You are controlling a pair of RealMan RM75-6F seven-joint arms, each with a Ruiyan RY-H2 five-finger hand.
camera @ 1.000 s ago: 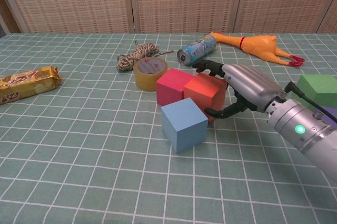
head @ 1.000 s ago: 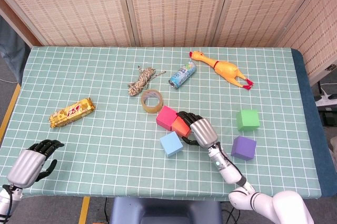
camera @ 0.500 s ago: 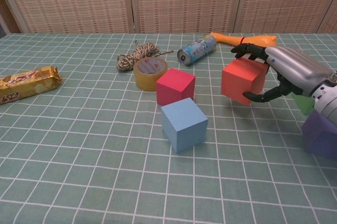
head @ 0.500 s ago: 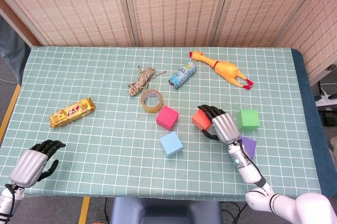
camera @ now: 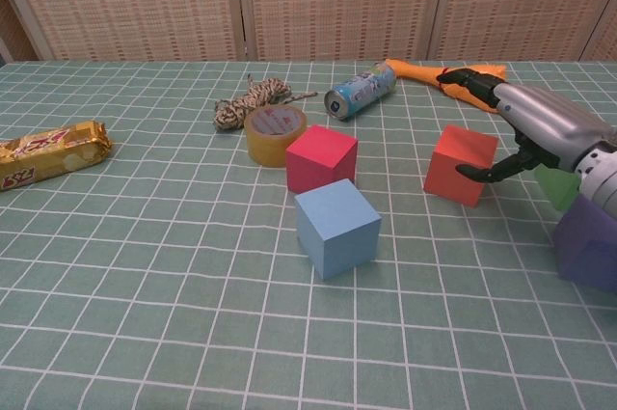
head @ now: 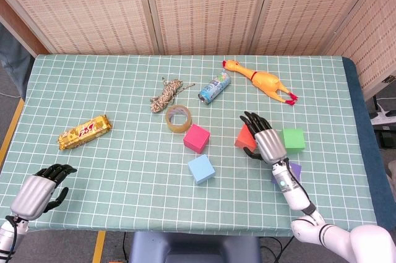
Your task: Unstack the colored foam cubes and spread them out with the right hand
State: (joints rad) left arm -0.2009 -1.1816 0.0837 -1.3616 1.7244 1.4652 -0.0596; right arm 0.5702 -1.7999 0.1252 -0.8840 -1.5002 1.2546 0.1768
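Observation:
The red cube (head: 244, 137) (camera: 461, 165) stands on the table, right of the pink cube (head: 196, 138) (camera: 321, 159) and the blue cube (head: 201, 169) (camera: 337, 228). My right hand (head: 267, 143) (camera: 535, 130) is just right of the red cube, fingers spread above it and the thumb at its near face, not gripping. Partly hidden behind that hand are the green cube (head: 292, 140) (camera: 554, 186) and the purple cube (head: 294, 170) (camera: 590, 241). No cube lies on another. My left hand (head: 38, 189) hovers over the table's near left corner, fingers half open, holding nothing.
A tape roll (head: 179, 119) sits just behind the pink cube, with a rope bundle (head: 167, 96) and a drink can (head: 214, 87) further back. A rubber chicken (head: 263, 81) lies at the back right, a candy bar (head: 85, 132) at the left.
My right hand carried the red cube from beside the pink and blue cubes over to the right, set it on the table and spread its fingers off it. The left hand stayed still.

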